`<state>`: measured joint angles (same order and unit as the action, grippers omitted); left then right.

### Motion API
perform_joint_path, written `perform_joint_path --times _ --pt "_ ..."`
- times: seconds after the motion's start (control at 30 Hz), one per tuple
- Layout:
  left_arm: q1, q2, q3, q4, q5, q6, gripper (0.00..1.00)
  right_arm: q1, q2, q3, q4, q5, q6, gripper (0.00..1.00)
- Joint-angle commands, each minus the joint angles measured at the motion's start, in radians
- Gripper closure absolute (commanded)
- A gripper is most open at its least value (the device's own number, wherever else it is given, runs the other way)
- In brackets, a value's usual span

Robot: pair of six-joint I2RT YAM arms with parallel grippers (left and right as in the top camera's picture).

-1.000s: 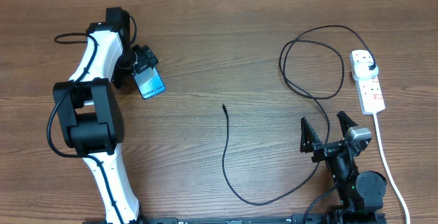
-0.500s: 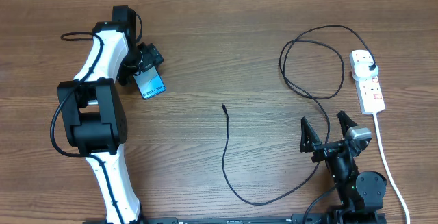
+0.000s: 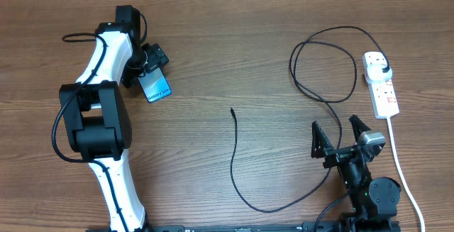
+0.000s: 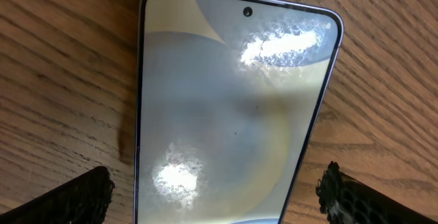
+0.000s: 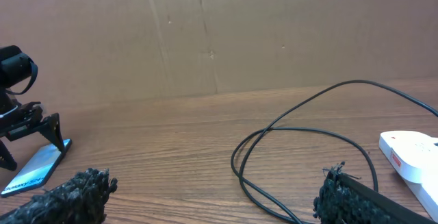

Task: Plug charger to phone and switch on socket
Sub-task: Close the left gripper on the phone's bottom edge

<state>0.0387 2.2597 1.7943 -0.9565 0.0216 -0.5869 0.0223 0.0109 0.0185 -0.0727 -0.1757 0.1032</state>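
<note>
- One wooden table point(image 3: 213, 62) carries everything; on it I count two arms, one socket, one charger and one phone
- My left arm point(image 3: 106, 54) reaches far across from the socket point(image 3: 383, 90), I judge in order to bring the phone nearer the cable
- My right arm point(image 3: 369, 182) sits near the socket's cord end, handy for its red switches
- The charger point(image 3: 237, 161) has its white plug seated in the socket's far end, and its loose tip lies roughly midway between socket and phone
- The phone point(image 3: 156, 86) lies screen-up, well apart from the socket
- The left gripper point(image 4: 215, 190) straddles the phone, fingers spread clear of both edges; the right gripper point(image 3: 335, 123) gapes, holding nothing
</note>
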Motion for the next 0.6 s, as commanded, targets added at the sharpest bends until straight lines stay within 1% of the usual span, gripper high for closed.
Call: perform_joint_path --times 0.0,0.13,0.37,0.57 --pt "-0.006 0.030 0.019 -0.003 -0.014 -0.021 0.00 0.006 -0.008 -0.010 0.003 0.011 -0.007 0.00" --pt "-0.006 0.075 0.019 -0.003 0.005 -0.022 0.00 0.006 -0.008 -0.010 0.003 0.011 -0.007 0.00" --pt "-0.006 0.075 0.020 -0.005 0.005 -0.019 0.00 0.006 -0.008 -0.010 0.003 0.011 -0.007 0.00" --pt "-0.003 0.075 0.020 -0.042 0.023 -0.019 0.00 0.006 -0.008 -0.010 0.003 0.011 -0.007 0.00"
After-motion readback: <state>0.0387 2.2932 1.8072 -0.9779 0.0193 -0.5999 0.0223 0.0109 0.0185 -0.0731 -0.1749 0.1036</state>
